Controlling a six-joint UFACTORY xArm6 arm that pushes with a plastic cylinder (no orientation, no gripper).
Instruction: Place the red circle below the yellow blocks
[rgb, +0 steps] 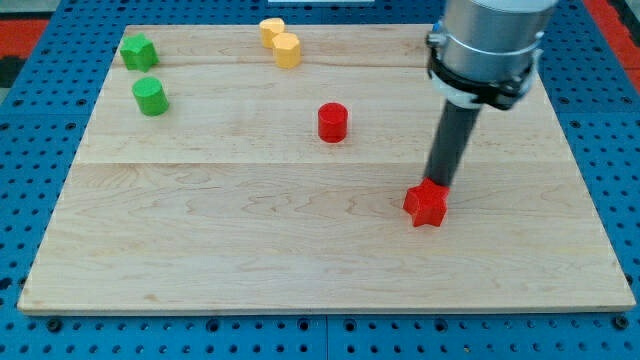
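The red circle (332, 122), a short red cylinder, stands on the wooden board (250, 240) a little right of the middle, in the upper half. Two yellow blocks sit close together near the view's top: one (272, 31) at the top edge, the other (287, 49) just below and right of it. The red circle lies below and to the right of them. My tip (437, 185) is at the right, touching the top edge of a red star-shaped block (426, 204). The tip is well right of and below the red circle.
A green block (138, 51) sits at the board's top left corner. A green cylinder (150, 97) stands just below it. A blue pegboard surface (40, 150) surrounds the board on all sides.
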